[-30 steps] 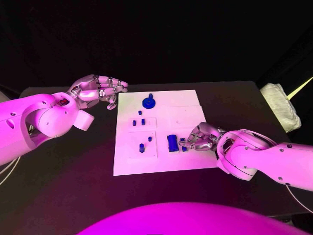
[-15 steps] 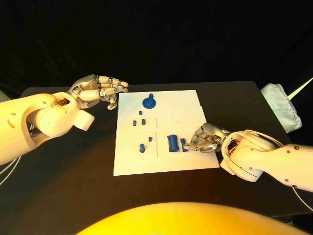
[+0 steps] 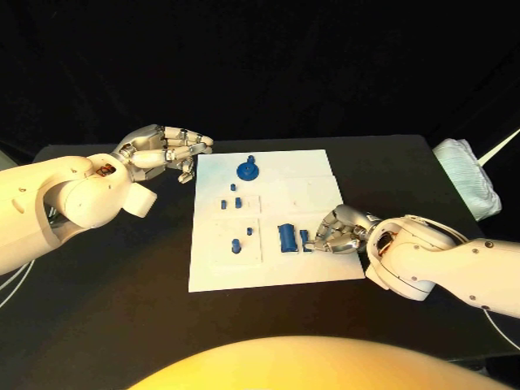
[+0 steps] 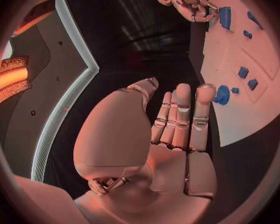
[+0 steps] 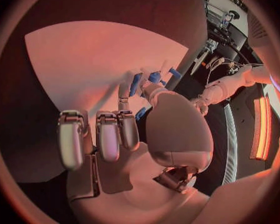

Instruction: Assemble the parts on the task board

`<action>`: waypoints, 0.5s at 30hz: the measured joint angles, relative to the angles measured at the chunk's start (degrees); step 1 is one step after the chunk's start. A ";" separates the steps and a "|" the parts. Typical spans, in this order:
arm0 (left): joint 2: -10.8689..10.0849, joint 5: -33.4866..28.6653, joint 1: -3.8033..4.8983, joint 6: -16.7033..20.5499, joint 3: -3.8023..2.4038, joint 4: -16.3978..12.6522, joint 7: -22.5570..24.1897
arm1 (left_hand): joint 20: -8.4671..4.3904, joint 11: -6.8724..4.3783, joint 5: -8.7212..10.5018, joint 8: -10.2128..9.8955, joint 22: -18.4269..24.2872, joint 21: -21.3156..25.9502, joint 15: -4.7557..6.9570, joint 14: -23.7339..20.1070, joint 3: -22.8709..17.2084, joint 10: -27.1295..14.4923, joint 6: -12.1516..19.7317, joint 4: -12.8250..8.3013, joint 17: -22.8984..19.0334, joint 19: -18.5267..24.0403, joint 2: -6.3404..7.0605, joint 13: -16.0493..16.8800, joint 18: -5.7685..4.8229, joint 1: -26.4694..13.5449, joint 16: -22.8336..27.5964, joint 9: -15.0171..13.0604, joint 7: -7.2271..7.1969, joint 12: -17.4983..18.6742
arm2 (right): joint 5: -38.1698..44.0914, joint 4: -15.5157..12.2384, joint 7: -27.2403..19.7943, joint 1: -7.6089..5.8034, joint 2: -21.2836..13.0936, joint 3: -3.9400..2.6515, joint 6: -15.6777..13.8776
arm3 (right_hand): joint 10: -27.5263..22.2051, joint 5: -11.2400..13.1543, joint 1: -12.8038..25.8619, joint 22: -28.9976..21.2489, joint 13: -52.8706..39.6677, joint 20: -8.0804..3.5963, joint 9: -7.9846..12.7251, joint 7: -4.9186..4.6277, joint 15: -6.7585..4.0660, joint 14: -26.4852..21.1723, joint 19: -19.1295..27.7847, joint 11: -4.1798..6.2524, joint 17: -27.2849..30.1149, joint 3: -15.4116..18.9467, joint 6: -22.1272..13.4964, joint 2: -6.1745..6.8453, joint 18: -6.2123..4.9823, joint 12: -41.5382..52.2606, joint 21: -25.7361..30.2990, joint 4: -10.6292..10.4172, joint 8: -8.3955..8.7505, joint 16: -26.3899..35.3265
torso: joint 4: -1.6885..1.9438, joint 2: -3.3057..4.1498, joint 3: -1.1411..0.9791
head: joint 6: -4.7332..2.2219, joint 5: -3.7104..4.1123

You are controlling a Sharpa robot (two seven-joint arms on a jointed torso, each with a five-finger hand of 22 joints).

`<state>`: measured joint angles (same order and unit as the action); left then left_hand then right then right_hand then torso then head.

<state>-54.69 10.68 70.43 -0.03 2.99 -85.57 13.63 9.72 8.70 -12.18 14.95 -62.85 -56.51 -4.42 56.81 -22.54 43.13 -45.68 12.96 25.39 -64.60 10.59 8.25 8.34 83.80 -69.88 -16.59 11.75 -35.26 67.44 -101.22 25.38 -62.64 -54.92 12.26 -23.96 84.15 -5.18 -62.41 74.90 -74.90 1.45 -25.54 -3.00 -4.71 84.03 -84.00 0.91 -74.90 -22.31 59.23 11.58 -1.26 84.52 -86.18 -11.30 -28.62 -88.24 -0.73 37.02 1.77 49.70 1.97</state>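
Little has moved in the last second: the right hand (image 3: 340, 229) has crept slightly toward the blue block (image 3: 286, 236), and the left hand (image 3: 166, 147) has stayed put. Right fingers (image 3: 326, 238) curl low over the board (image 3: 272, 272), touching or pinching a small blue piece (image 3: 305, 240) just beside the block; a firm grasp cannot be told. Left fingers (image 4: 180, 115) hang loosely curled over the worktop (image 3: 119, 276) near the board's far corner, holding nothing. On the white board, a round knob (image 3: 249, 170) and several small pegs (image 3: 231, 201) stand upright, seemingly seated; the block and its neighbour look still to be fitted.
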 measured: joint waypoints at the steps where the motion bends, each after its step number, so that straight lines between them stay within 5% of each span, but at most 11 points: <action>1: 0.00 0.00 0.00 0.00 0.00 0.00 -0.01 | 0.00 0.00 0.00 0.00 0.03 0.00 0.00 0.00 0.00 0.00 0.00 0.00 0.00 0.00 0.00 0.00 0.00 0.00 0.00 0.00 0.00 0.00 | 0.12 0.17 0.01 0.09 0.13 -0.01 0.06 | 0.00 0.00 -0.29 0.00 0.00 0.00 0.00 0.00 0.00 0.00 0.00 0.00 0.00 -0.09 0.00 0.28 -0.01 0.00 0.00 0.09 0.00 0.00 | 0.03 0.00 0.00 | 0.00 -0.01; 15: -0.06 -0.01 0.00 -0.16 0.00 0.01 -0.22 | 0.00 0.00 0.00 0.00 0.03 0.00 0.00 0.00 -0.16 0.00 0.00 0.16 -0.01 0.00 0.00 0.00 0.00 0.00 0.00 0.00 0.00 0.00 | 2.60 1.42 0.17 0.77 1.35 -0.05 -0.85 | -0.16 0.02 -1.56 0.04 0.00 0.00 0.23 0.00 0.00 0.00 0.00 0.16 0.00 -0.39 0.01 -0.41 0.00 0.00 -0.26 0.88 0.00 0.00 | -0.07 -0.02 -0.01 | 0.28 -0.25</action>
<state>-54.75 10.68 70.43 -0.18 2.99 -85.56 13.40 9.72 8.70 -12.17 14.95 -62.81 -56.51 -4.42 56.81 -22.70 43.13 -45.68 13.12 25.38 -64.60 10.59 8.25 8.34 83.80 -69.88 -16.59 11.75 -35.26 70.04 -99.80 25.55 -61.87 -53.57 12.21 -24.81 83.98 -5.16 -63.97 74.95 -74.90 1.45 -25.31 -3.00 -4.71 84.03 -84.01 1.08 -74.90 -22.70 59.23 11.17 -1.26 84.52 -86.43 -10.42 -28.62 -88.24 -0.80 37.00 1.76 49.98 1.72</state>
